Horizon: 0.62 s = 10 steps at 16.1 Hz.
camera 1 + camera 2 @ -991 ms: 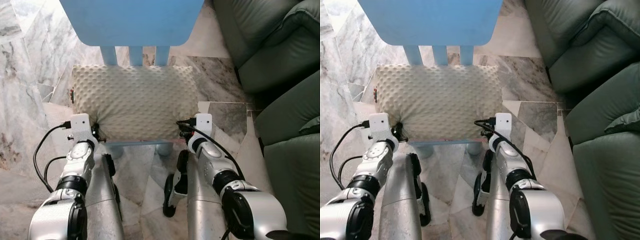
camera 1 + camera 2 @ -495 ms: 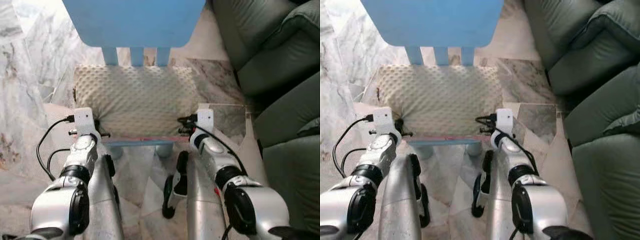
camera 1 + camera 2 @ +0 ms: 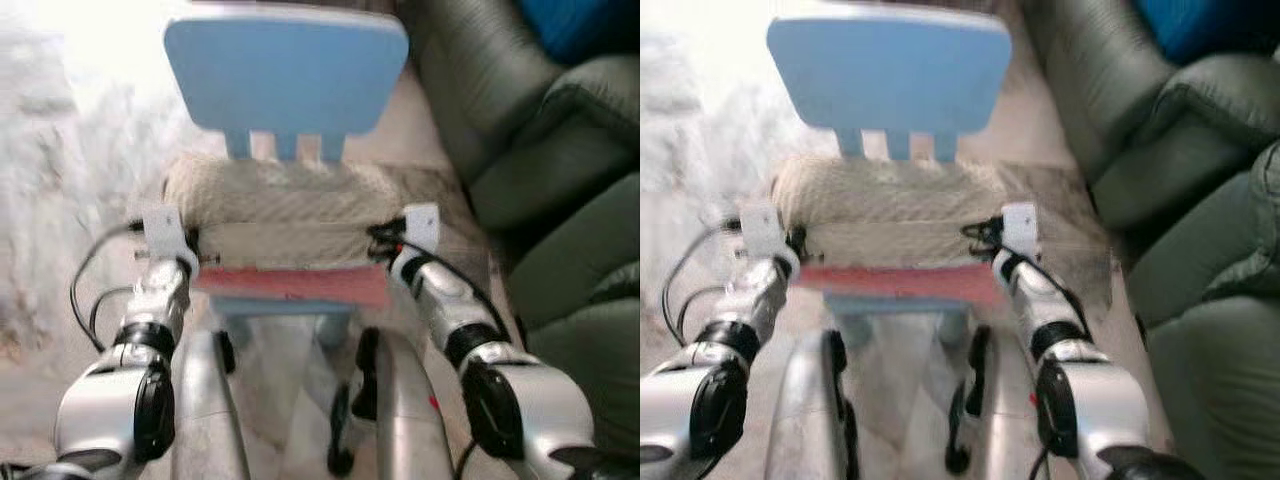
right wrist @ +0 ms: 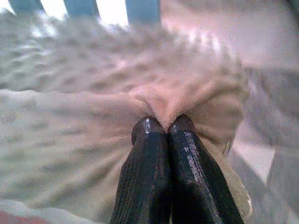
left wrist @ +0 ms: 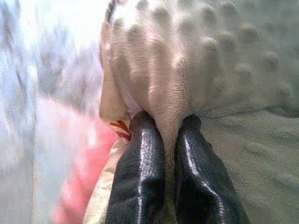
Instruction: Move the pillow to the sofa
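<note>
Nearest, the left gripper [image 5: 169, 122] and the right gripper [image 4: 163, 126] were each clenched on a pinched fold at opposite ends of the pillow [image 3: 285, 215]. The cream, knobbly pillow hung between them over the front edge of the blue chair [image 3: 290, 70], the seat's red cover showing, with the chair back just behind it. The green sofa [image 3: 560, 190] stood beyond, to the right. The risk I judge: such small pinches of fabric could slip under the pillow's weight, or the pillow could catch the chair back while swinging right.
</note>
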Available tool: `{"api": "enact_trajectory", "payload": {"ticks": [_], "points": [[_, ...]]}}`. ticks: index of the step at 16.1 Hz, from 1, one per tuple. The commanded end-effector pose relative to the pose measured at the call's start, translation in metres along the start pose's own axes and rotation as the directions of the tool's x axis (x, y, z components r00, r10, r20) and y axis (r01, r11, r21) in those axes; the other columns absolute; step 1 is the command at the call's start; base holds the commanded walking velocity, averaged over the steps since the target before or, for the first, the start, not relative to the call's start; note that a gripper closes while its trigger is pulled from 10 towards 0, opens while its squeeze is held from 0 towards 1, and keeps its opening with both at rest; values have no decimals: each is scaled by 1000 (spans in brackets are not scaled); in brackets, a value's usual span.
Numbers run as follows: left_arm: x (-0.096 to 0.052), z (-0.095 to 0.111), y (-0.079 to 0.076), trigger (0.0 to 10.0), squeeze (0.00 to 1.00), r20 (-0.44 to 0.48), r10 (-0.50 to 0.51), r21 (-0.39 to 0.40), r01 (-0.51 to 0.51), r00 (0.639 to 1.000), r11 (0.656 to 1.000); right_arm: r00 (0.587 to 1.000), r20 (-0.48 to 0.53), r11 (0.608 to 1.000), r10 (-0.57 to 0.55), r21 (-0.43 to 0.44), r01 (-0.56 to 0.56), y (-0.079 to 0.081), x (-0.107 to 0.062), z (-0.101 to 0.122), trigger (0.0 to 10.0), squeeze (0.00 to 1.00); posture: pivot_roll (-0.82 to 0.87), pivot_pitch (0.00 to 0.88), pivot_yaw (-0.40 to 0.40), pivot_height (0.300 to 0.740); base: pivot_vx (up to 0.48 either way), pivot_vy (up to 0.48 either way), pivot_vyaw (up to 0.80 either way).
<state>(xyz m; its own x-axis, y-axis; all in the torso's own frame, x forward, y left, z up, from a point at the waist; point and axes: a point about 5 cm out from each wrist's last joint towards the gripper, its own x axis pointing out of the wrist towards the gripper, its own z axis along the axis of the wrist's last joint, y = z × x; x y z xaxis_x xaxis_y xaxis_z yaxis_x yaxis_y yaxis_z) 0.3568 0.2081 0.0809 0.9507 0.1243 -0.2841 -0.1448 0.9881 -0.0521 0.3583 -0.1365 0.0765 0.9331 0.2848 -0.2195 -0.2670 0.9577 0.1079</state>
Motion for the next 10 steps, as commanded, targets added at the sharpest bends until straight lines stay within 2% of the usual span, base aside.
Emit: {"api": "enact_trajectory", "payload": {"ticks": [1, 2, 4, 5, 6, 7, 8, 9, 10], "points": [[-1, 14, 1, 0, 0, 92, -11, 13, 10, 996, 1000, 999, 51, 1000, -7, -13, 8, -8, -3, 6, 0, 0, 103, 0, -51, 566, 0, 0, 0], [-11, 11, 0, 0, 0, 158, -33, 69, 22, 987, 997, 995, 103, 1000, 2, -28, 1, -12, -10, 4, 0, 0, 95, 0, -36, 566, 0, 0, 0], [-19, 7, -6, 0, 0, 180, -60, 81, 46, 982, 996, 991, 131, 999, 9, -53, -2, -13, -15, 0, 0, 0, 89, 0, -25, 566, 0, 0, 0], [-43, -1, -21, 0, 0, 231, -114, 45, 106, 966, 993, 980, 198, 997, -14, -72, 29, -13, -28, -7, 0, 0, 91, 0, -26, 566, 0, 0, 0], [-67, -7, -35, 0, 0, 281, -164, 83, 146, 945, 986, 966, 249, 997, -68, -28, 78, -9, -42, -13, 0, 0, 92, 0, -27, 566, 0, 0, 0], [-81, -14, -41, 0, 0, 293, -176, 89, 157, 940, 984, 958, 264, 994, -107, 6, 109, -4, -54, -19, 0, 0, 95, 0, -32, 566, 0, 0, 0], [-88, -21, -42, 0, 0, 285, -171, 85, 152, 943, 985, 955, 275, 994, -108, -1, 112, 3, -65, -24, 0, 0, 97, 0, -38, 566, 0, 0, 0], [-92, -24, -40, 0, 0, 290, -137, 95, 114, 947, 989, 950, 296, 992, -99, -43, 117, 8, -73, -27, 0, 0, 96, 0, -37, 566, 0, 0, 0], [-94, -24, -40, 0, 0, 302, -142, 120, 110, 943, 987, 947, 303, 990, -104, -61, 129, 9, -78, -30, 0, 0, 91, 0, -35, 566, 0, 0, 0]]}}
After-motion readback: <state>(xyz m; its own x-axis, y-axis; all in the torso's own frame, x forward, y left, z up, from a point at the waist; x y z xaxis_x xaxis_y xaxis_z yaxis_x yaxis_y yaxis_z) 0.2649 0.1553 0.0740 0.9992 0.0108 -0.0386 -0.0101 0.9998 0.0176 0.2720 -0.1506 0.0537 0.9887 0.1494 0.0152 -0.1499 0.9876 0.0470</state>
